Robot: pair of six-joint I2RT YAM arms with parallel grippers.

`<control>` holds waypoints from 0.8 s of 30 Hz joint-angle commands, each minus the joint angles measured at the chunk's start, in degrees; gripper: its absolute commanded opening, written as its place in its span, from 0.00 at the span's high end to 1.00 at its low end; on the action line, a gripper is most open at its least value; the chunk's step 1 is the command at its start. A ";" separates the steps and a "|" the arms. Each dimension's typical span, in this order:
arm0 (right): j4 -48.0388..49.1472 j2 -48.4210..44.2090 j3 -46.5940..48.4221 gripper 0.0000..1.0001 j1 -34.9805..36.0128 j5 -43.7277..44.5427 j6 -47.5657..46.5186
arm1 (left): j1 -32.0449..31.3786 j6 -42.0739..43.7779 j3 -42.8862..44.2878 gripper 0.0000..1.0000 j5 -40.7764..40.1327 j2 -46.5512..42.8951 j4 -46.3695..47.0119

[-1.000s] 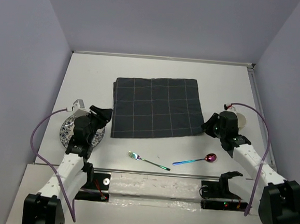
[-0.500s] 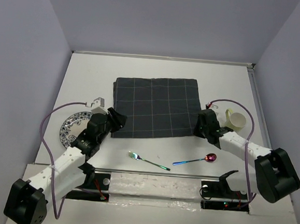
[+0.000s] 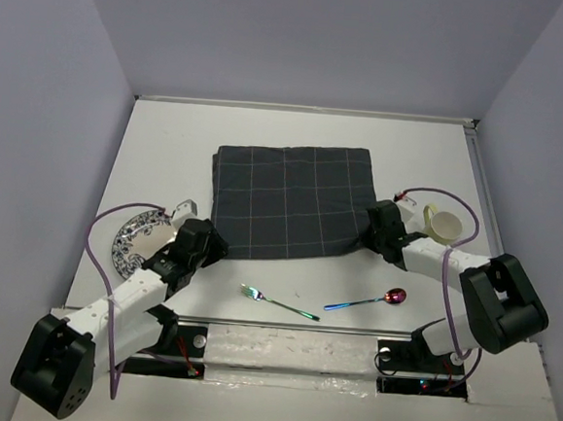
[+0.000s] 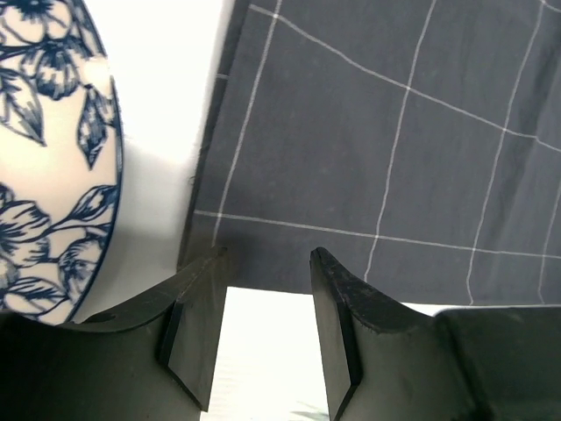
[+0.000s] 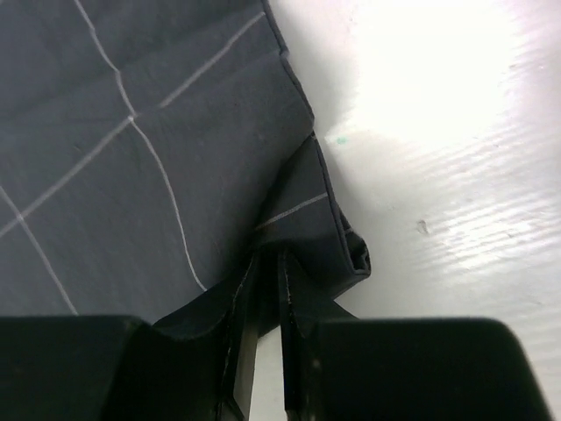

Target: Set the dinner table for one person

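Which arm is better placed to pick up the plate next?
Left. The left gripper, open, sits at the near left corner of the cloth, with the plate right beside it. The right gripper is across the cloth, shut on its other near corner.

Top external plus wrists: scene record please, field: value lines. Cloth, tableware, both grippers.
dinner table: white, carries everything listed
checked cloth: dark grey, mid-table, near-right corner folded up
floral plate: blue-and-white, left of cloth, partly hidden
fork: nearer than cloth, apart from it
spoon: right of fork, reddish bowl
mug: cream, right of cloth
left gripper: open at cloth's near-left corner
right gripper: shut on cloth's near-right corner
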 commanded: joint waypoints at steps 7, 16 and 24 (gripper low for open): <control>5.93 -6.27 -10.37 0.82 -0.31 -7.72 5.09 | -0.26 3.85 9.45 0.47 -9.11 -1.66 -5.22; -0.84 -15.06 -11.78 0.82 0.21 -6.14 4.38 | -0.17 3.94 8.93 0.47 -10.53 0.54 -2.41; -4.44 -21.65 -4.78 0.68 0.21 -3.14 -6.76 | -0.26 7.01 13.58 0.45 -9.83 -7.35 -4.34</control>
